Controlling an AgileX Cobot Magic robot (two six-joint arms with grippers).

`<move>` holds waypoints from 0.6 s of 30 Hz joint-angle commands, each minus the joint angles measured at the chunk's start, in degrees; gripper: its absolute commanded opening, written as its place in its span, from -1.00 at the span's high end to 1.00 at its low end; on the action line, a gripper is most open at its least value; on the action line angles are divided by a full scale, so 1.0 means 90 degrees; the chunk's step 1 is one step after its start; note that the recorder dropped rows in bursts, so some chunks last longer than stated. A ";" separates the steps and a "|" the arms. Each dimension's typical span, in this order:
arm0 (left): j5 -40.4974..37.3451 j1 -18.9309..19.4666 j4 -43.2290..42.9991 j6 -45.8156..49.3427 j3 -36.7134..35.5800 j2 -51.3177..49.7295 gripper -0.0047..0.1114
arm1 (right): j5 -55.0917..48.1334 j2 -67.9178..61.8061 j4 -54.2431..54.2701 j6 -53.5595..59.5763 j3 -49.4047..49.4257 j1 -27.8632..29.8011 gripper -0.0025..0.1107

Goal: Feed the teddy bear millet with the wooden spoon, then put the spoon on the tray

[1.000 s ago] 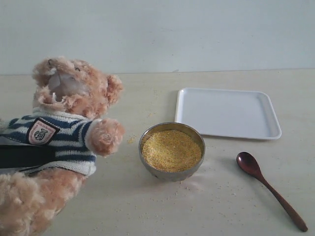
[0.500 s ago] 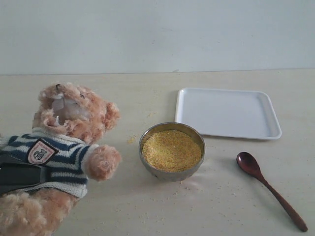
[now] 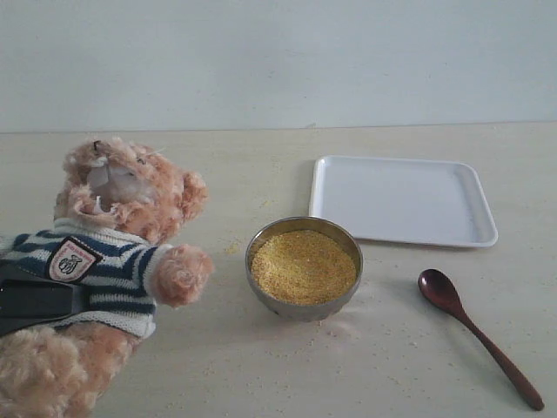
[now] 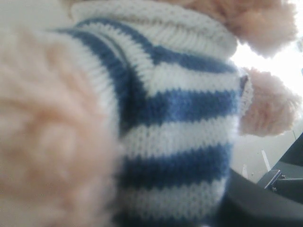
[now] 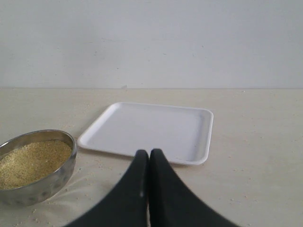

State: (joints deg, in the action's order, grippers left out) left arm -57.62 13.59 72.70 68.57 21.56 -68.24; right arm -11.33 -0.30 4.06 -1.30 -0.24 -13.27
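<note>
Exterior view: the left gripper [image 3: 48, 300] is clamped around the teddy bear [image 3: 122, 226] at its belly, left of the steel bowl [image 3: 300, 310] of millet [image 3: 303, 266]. The wooden spoon [image 3: 474, 335] lies on the table right of the bowl, and the tray [image 3: 400, 200] sits behind it.

Left wrist view: pretty much just the bear's striped shirt [image 4: 180, 142], pressed up close.

Right wrist view: the right gripper [image 5: 149, 163] has its jaws pressed together with nothing in them, facing the tray [image 5: 151, 127].
</note>
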 commanded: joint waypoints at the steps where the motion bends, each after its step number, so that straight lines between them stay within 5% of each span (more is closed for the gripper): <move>1: -0.0094 0.0007 0.0166 0.0006 -0.0019 -0.0005 0.83 | 0.0048 0.0033 0.0014 0.0013 0.0027 0.0016 0.96; 14: -0.0094 0.0007 0.0166 0.0006 -0.0019 -0.0005 0.83 | 0.0022 0.0033 0.0014 0.0013 0.0027 0.0016 0.96; 18: -0.0094 0.0007 0.0166 0.0006 -0.0019 -0.0005 0.83 | 0.0650 0.0033 0.0996 -0.2196 0.0027 0.0016 0.96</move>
State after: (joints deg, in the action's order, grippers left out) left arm -57.62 13.59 72.74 68.57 21.56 -68.24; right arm -8.94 -0.30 9.53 -13.00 -0.10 -13.27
